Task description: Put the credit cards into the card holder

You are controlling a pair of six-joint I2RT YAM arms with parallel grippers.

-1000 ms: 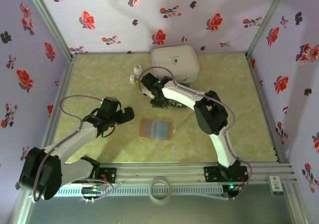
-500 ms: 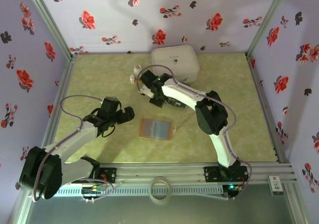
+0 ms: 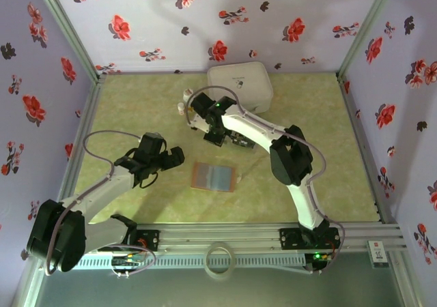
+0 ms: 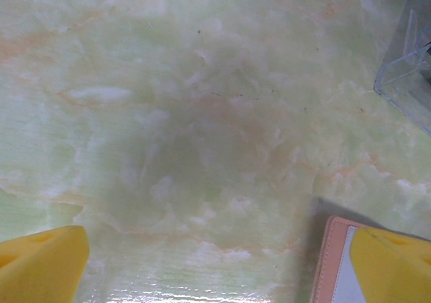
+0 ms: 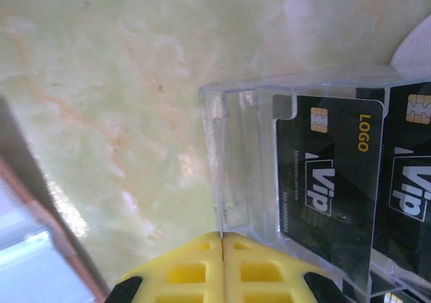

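Collision looms: your right gripper (image 5: 222, 239), jaws nearly shut, could shove the clear tray (image 5: 232, 161) and scatter the credit cards (image 5: 330, 182).

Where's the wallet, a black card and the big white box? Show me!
wallet (image 3: 214, 177): top view, grey middle of its open inside.
black card (image 5: 322, 190): right wrist view, on its white Vip mark.
white box (image 3: 239, 85): top view, middle of its lid.
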